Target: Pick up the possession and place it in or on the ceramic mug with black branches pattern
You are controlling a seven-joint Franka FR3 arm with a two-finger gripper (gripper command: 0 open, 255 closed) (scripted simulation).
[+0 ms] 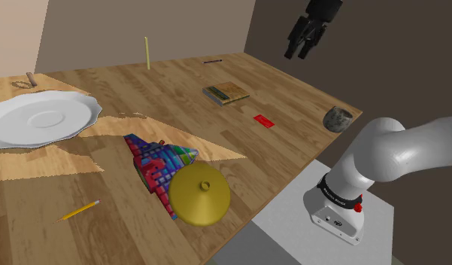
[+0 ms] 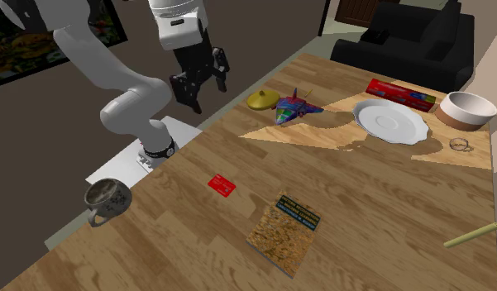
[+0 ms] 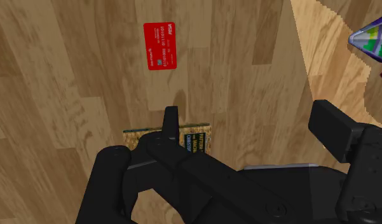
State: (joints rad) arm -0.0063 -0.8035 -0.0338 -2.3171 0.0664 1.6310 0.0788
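Note:
The possession is a small red card (image 1: pixel 264 120) lying flat on the wooden table (image 1: pixel 292 98), between a book and the mug. The mug (image 1: pixel 338 118) is grey-brown with dark branch markings and stands at the table's edge nearest the stand; in the second exterior view the mug (image 2: pixel 106 198) is at the lower left, and the card (image 2: pixel 222 185) lies to its right. My gripper (image 1: pixel 298 53) hangs high above the table, open and holding nothing. In the wrist view the gripper (image 3: pixel 250 124) stands well above the card (image 3: pixel 161 46), its fingers (image 3: pixel 170 124) wide apart.
A book (image 2: pixel 285 233) lies next to the card. Farther along the table are a white plate (image 2: pixel 392 121), a colourful toy plane (image 2: pixel 296 107), a yellow lid (image 2: pixel 262 100), a bowl (image 2: pixel 468 109), a red box (image 2: pixel 401 93) and a yellow stick (image 2: pixel 474 235). A black couch (image 2: pixel 403 41) stands behind.

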